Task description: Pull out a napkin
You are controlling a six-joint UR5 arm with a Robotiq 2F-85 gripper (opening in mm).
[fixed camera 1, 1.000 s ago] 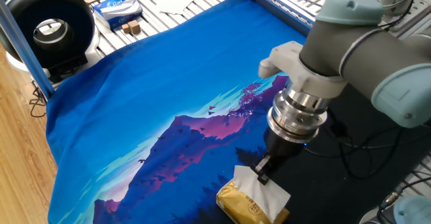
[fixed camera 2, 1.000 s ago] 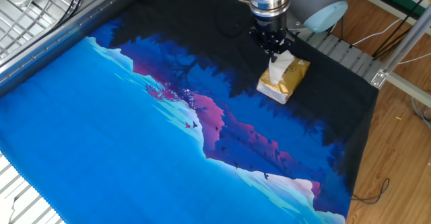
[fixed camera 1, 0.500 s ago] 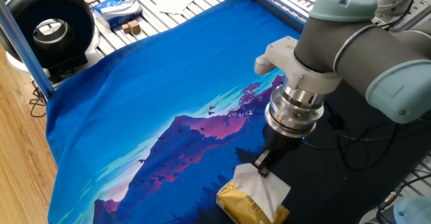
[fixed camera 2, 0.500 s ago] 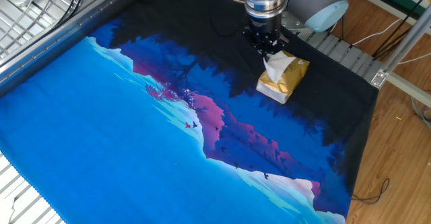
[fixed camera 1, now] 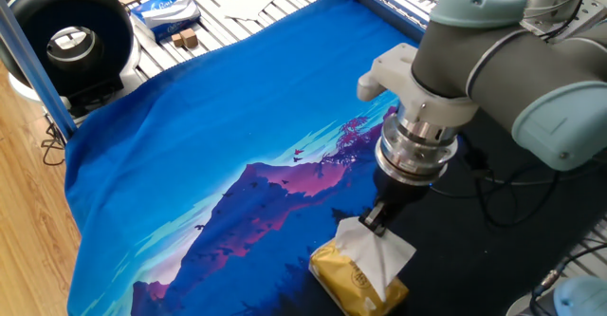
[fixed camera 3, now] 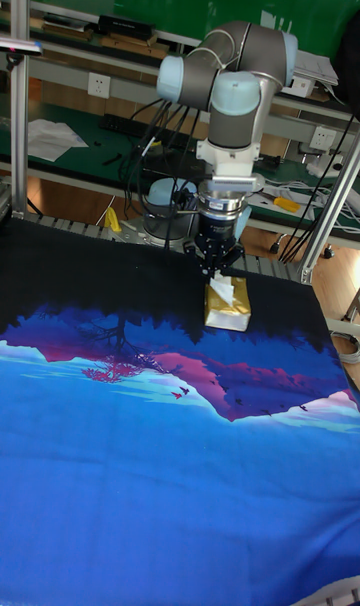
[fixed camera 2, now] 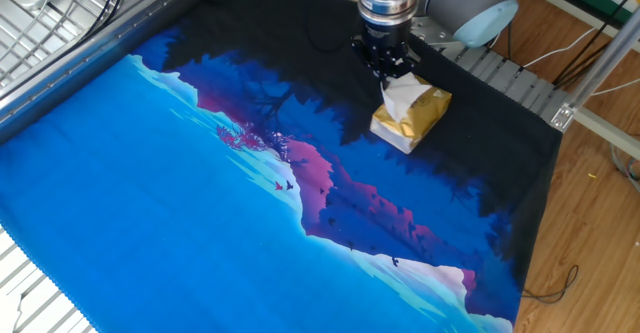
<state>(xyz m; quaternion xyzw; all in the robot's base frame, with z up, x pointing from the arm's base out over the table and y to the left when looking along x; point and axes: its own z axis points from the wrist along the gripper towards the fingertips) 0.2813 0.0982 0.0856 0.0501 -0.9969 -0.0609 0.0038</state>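
Note:
A white napkin (fixed camera 1: 377, 250) sticks up out of the gold-yellow tissue pack (fixed camera 1: 356, 280), which lies on the dark part of the printed cloth. My gripper (fixed camera 1: 377, 216) is shut on the napkin's upper edge, right above the pack. In the other fixed view the gripper (fixed camera 2: 388, 70) pinches the napkin (fixed camera 2: 397, 95) over the pack (fixed camera 2: 412, 119). The tall fixed view shows the gripper (fixed camera 3: 215, 269), the napkin (fixed camera 3: 223, 290) and the pack (fixed camera 3: 227, 311) near the cloth's far edge. The napkin's lower part is still inside the pack.
A blue mountain-print cloth (fixed camera 1: 218, 136) covers the table. A black round device (fixed camera 1: 68, 43), a blue-and-white packet (fixed camera 1: 163, 10) and small brown blocks (fixed camera 1: 184, 39) sit beyond its far left corner. Cables (fixed camera 1: 493, 202) trail behind the arm. Metal frame posts (fixed camera 3: 330, 206) flank the table.
The gripper has moved away with the napkin, which now stands further out of the pack. The pack has shifted slightly along the cloth with the pull.

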